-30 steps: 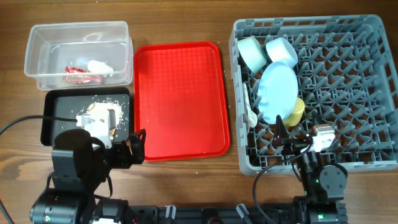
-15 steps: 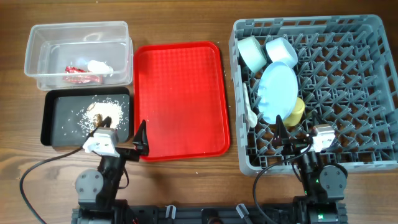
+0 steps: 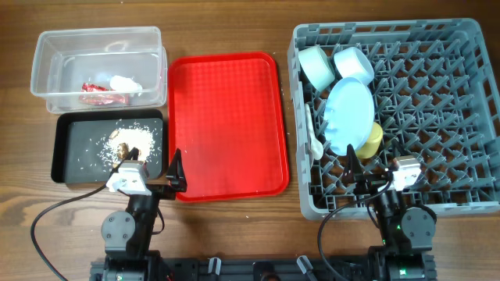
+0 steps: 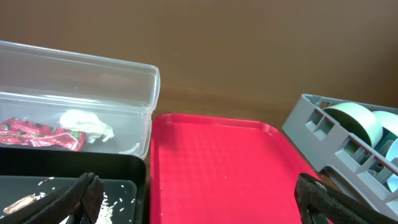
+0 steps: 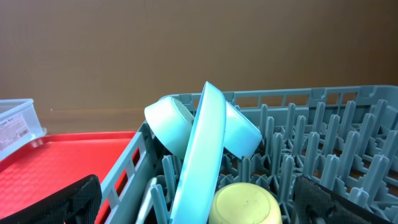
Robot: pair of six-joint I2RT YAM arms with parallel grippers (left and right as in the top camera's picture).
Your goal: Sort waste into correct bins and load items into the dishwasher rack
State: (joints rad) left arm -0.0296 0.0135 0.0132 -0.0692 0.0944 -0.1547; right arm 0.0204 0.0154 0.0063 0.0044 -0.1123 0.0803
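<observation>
Our left gripper is spread wide and grips nothing. It hangs well above the near-left corner of the red tray, and in the wrist view both dark fingers are cut off by the bottom edge. The left finger also covers part of the black tray, which lies just left of the red tray's near half and carries the food scraps, scattered crumbs around a brown lump. Beyond it, left of the red tray's far half, the clear tub holds the red wrapper and the tissue side by side. Our right gripper is also released, jaws wide apart, well to the right of the red tray at the near edge of the rack. The rack sits on the counter just right of the red tray. In the part nearest the tray the plate stands on edge among the pegs, with the mint green bowl and the light blue bowl tipped behind it at the far corner. The yellow cup is half hidden behind the plate's near rim. The spoon lies along the rack's tray-side wall, partly screened by pegs, and we cannot make out the fork. Both arms are folded back at the near edge of the counter, their grippers pointing across it.
</observation>
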